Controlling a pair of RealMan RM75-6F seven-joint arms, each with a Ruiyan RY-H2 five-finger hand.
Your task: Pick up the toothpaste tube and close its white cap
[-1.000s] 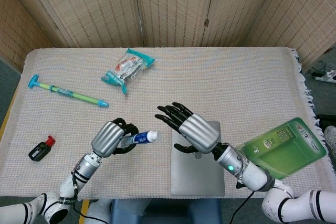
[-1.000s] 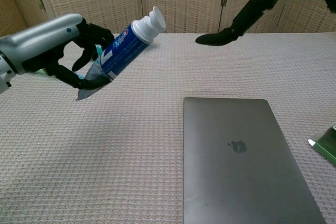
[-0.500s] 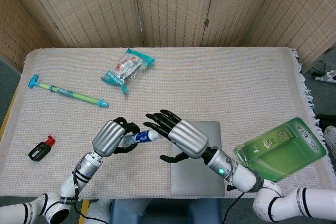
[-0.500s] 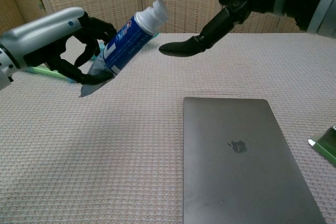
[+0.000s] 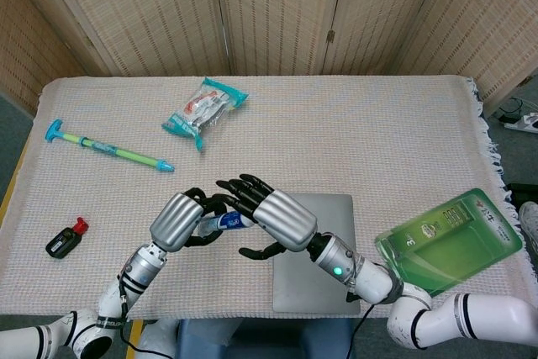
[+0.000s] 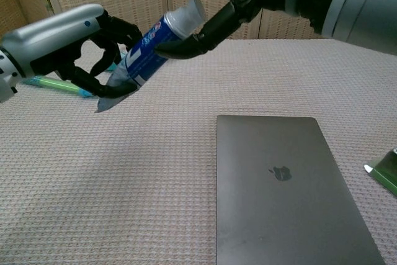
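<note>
While the left hand (image 6: pixel 59 41) grips the toothpaste tube (image 6: pixel 139 51) above the table (image 5: pixel 378 124), tilted with its white cap (image 6: pixel 186 17) up and toward the right, the right hand (image 5: pixel 273 220) sits over the cap end, fingers spread, thumb under the neck. Cap contact: cannot tell. Laptop (image 6: pixel 279 184) lies closed just beside.
</note>
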